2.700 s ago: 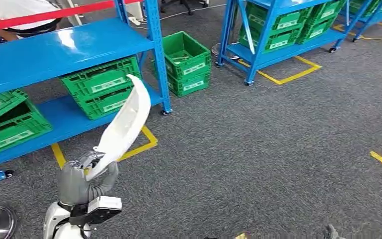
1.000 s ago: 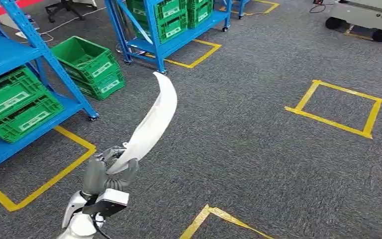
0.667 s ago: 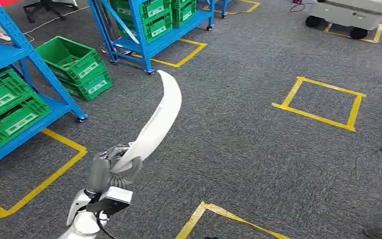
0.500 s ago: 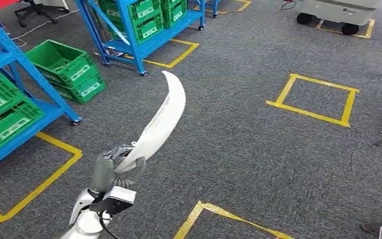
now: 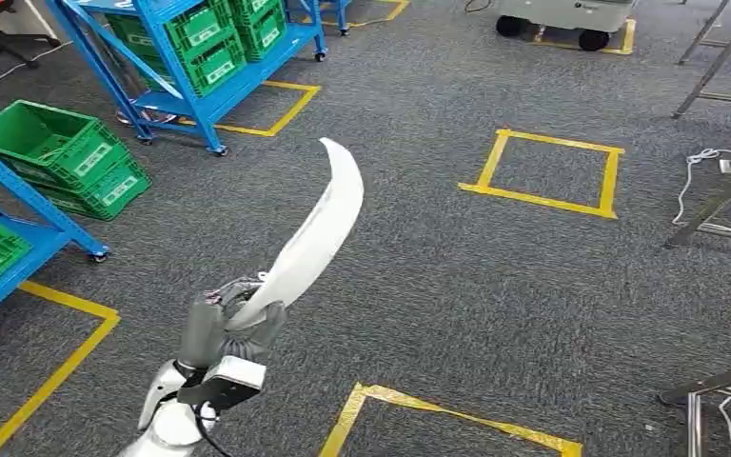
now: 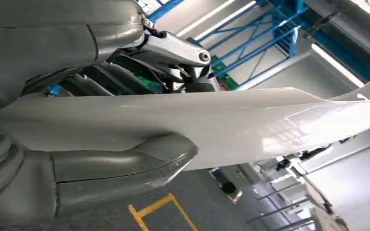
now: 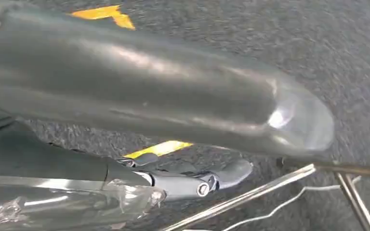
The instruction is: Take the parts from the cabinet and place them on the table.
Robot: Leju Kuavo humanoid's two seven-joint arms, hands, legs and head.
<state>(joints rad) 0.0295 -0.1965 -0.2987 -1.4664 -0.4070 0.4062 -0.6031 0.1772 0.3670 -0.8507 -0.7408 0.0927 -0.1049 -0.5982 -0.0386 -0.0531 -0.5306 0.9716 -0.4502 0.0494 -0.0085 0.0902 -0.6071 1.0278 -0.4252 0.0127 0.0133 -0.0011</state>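
Since the earlier frames the whole view had swung round, the camera turning with the robot: the blue shelves (image 5: 176, 52) and green crates (image 5: 62, 157) had slid off toward the left edge, while a yellow taped square (image 5: 544, 171) and some metal legs (image 5: 714, 205) had come in on the right. Throughout, the left hand (image 5: 228, 328) kept its fingers (image 6: 125, 163) wrapped round the lower end of the long white curved part (image 5: 316, 233), thumb beneath it, holding it tilted up over the grey carpet (image 5: 457, 286). The right hand (image 7: 183, 180) hung low with nothing in it, though how far its fingers were spread could not be told. So the part was out of the cabinet; carrying it to the table and setting it down remained.
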